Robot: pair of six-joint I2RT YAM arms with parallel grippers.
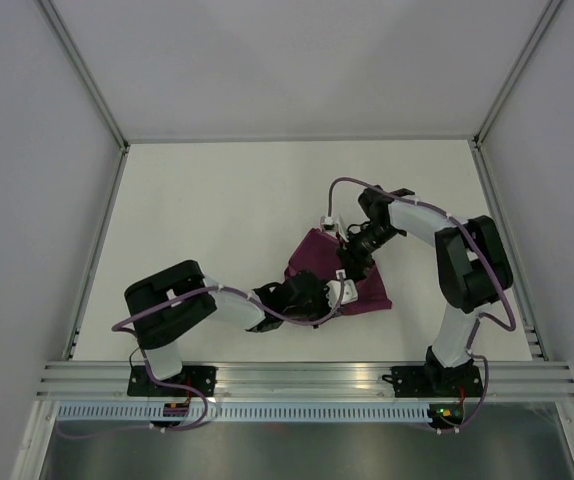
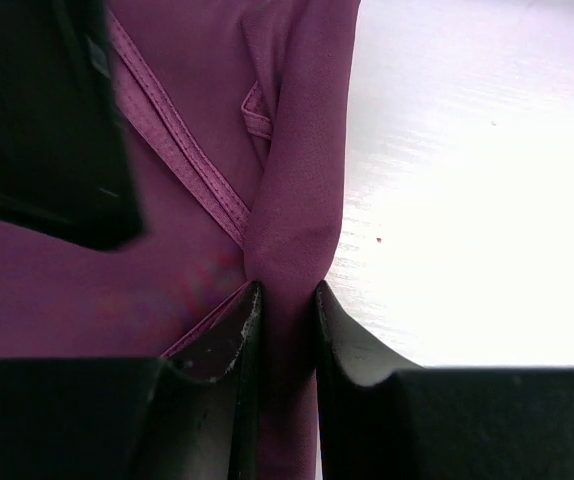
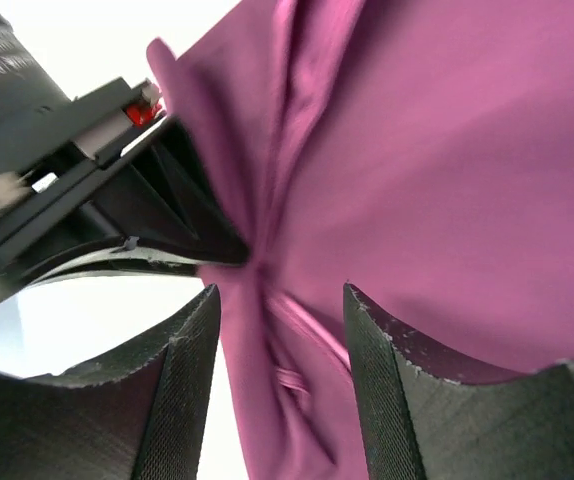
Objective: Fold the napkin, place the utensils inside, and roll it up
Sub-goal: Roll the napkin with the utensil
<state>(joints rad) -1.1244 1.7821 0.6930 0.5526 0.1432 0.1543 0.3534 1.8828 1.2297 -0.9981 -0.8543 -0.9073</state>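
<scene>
On the desk (image 1: 217, 200), right of middle: napkin (image 1: 370, 294) lay bunched and creased between both arms.
Left claw (image 2: 287, 300): pressed together on a raised fold of the napkin, with hemmed edges just beside it.
Right claw (image 3: 279, 300): fingers spread, with a gathered ridge of napkin running between them; whether they gripped it could not be told.
Claws: close together over the napkin.
</scene>
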